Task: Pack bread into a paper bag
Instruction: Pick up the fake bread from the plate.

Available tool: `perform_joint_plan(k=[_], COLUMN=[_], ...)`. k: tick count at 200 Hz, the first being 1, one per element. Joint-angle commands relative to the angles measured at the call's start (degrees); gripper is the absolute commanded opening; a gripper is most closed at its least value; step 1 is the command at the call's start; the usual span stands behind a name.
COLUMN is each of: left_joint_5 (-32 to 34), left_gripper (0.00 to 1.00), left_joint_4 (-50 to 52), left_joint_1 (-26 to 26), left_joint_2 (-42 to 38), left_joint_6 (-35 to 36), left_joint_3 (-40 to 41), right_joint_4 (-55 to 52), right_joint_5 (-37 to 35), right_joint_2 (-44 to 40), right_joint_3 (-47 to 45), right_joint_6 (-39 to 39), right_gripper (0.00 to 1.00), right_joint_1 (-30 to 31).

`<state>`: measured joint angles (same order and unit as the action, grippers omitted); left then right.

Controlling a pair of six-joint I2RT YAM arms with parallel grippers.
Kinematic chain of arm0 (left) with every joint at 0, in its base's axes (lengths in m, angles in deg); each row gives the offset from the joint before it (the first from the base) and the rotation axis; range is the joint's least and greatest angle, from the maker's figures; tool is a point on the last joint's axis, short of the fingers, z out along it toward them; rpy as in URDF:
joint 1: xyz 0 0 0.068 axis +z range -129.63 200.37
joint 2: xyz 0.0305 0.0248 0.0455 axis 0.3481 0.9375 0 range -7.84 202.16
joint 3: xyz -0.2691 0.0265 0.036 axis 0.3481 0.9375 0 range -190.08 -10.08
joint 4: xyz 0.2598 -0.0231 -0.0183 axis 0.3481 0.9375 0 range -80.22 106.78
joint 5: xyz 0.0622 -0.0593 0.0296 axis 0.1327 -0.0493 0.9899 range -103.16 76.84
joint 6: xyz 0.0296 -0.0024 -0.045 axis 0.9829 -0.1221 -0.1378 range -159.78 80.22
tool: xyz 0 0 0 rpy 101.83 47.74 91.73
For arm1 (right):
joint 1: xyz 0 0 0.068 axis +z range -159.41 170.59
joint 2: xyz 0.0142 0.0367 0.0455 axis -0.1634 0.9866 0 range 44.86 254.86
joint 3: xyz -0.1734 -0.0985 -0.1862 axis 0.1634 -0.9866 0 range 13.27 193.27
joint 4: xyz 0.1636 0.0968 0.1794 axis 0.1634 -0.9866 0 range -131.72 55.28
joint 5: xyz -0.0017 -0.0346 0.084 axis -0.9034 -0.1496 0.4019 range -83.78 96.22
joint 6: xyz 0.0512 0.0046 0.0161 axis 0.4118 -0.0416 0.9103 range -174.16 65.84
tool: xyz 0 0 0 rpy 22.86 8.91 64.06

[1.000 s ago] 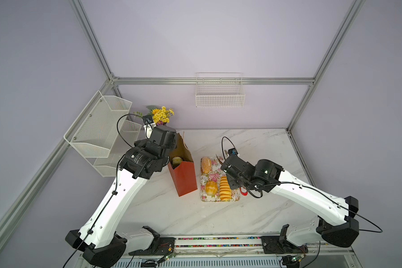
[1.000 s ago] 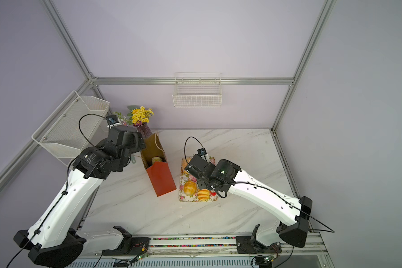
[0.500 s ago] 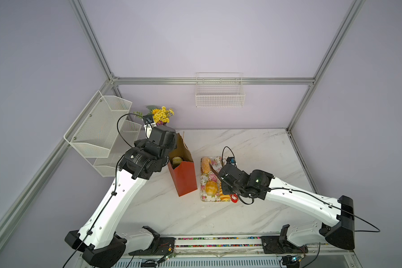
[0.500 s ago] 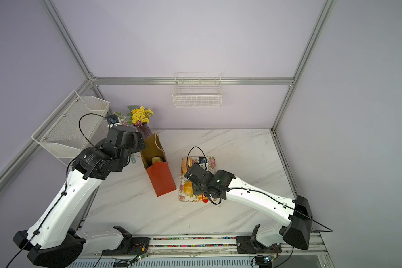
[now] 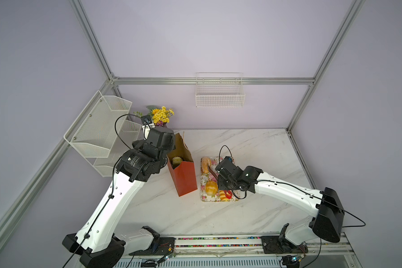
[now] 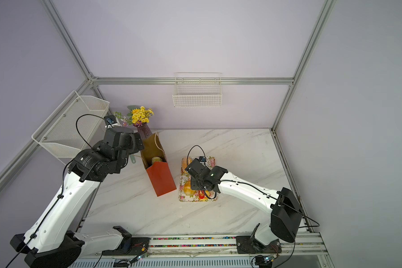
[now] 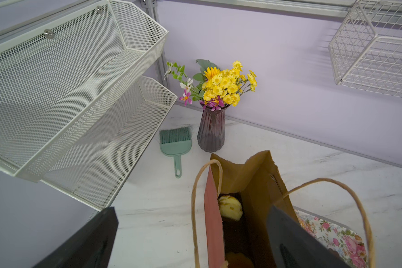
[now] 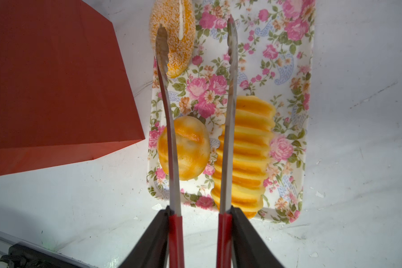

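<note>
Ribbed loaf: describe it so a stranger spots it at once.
On the table, a floral tray lies beside the red bag. The loaf lies on the tray's side away from the bag, next to a round bun. It alone is long and ridged crosswise; the bun is smooth, the oval speckled.

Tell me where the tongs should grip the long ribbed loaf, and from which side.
Grip the ribbed loaf across its narrow width near mid-length, bringing the tongs in the right gripper down from above. It lies flat on the tray and looks too long to span endwise. The round bun sits close beside it, so ease that tip into the gap.
</note>
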<state>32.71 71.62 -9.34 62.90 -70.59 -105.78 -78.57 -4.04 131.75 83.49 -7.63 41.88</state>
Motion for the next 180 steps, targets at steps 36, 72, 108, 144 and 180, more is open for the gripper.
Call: perform_joint_plan(k=[36,72,108,144,180], left_joint_5=[2.24,2.18,2.0,2.4,2.61], left_gripper=[1.0,1.0,1.0,1.0,1.0], left_joint_4=[-1.19,-1.2,-1.21,-1.28,-1.31], left_joint_1=[-0.34,-0.35,-0.34,-0.34,-0.34], left_joint_2=[0.37,1.71,2.77,2.82,3.07], left_joint_6=[1.45,1.54,1.76,2.06,2.51], left_joint_3=[-0.9,-1.91,-2.73,-2.98,-3.51], right_joint_4=[4.95,5.4,7.1,7.67,6.76], right_joint_5=[5.72,7.5,10.49,12.43,13.62], right_joint_2=[1.01,1.46,3.08,4.98,6.66], right_joint_3=[1.78,2.34,2.98,4.61,5.2], right_joint_6=[-2.15,-2.49,-2.68,-3.19,-3.41], right_gripper=[0.47,0.48,0.48,0.47,0.45], right_joint_1=[-2.89,-3.26,-3.31,-3.45,-3.74])
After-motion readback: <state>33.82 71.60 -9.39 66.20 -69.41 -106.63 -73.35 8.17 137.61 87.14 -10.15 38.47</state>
